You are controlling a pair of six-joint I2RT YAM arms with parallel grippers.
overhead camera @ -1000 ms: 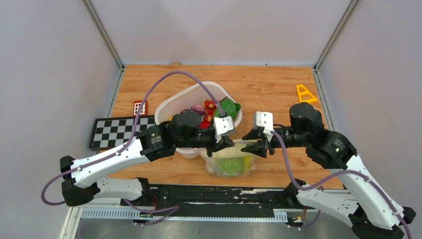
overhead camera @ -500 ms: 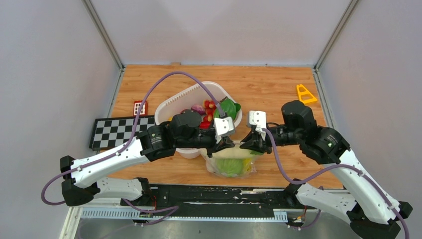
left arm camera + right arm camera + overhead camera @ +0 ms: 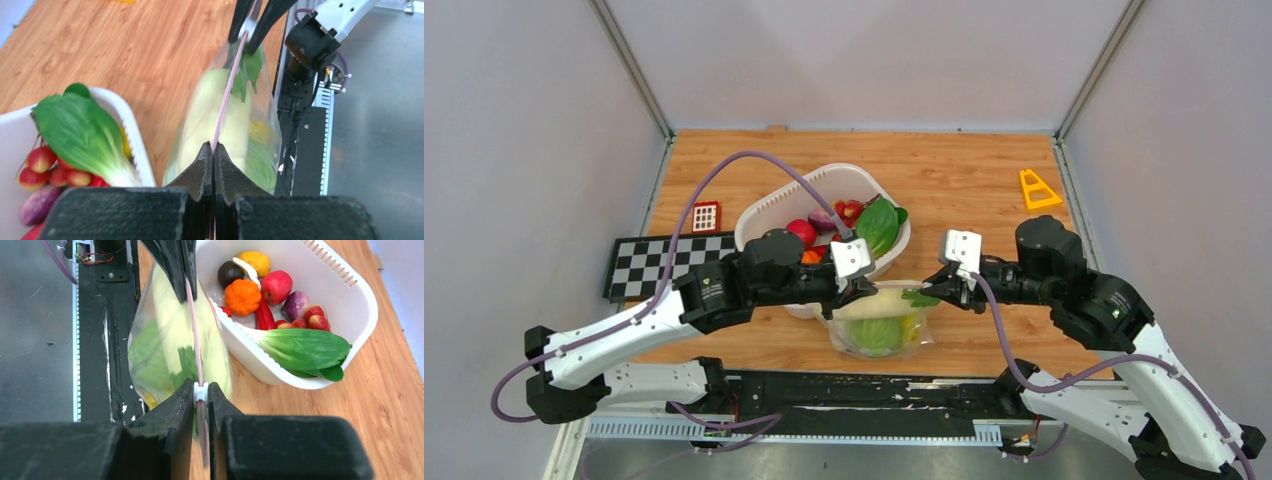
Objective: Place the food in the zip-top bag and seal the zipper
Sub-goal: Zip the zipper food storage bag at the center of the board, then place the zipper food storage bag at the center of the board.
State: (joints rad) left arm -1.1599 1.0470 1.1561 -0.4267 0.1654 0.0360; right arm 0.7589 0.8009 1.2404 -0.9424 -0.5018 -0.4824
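Observation:
The zip-top bag (image 3: 879, 332) hangs between my two grippers near the table's front edge, holding a long white radish (image 3: 210, 115), green leafy pieces (image 3: 150, 347) and some yellow. My left gripper (image 3: 214, 146) is shut on one end of the pink zipper (image 3: 227, 95). My right gripper (image 3: 200, 386) is shut on the white slider (image 3: 200, 392) at the zipper's (image 3: 192, 325) other end. From above, the left gripper (image 3: 861, 290) and right gripper (image 3: 936, 288) stretch the bag's top edge taut. More food (image 3: 300, 347) lies in the white tub (image 3: 759, 215).
The tub (image 3: 360, 300) stands just behind the bag with red, orange and purple pieces (image 3: 242, 296). A checkerboard mat (image 3: 659, 262) and a small red block (image 3: 706, 215) lie at left. A yellow triangular piece (image 3: 1036, 188) sits at back right. A black rail (image 3: 874, 390) runs along the front.
My right gripper closed on the zipper's slider, moving in toward the bag and then back right. My left arm shifted slightly left, and the bag's top edge pulled straight.

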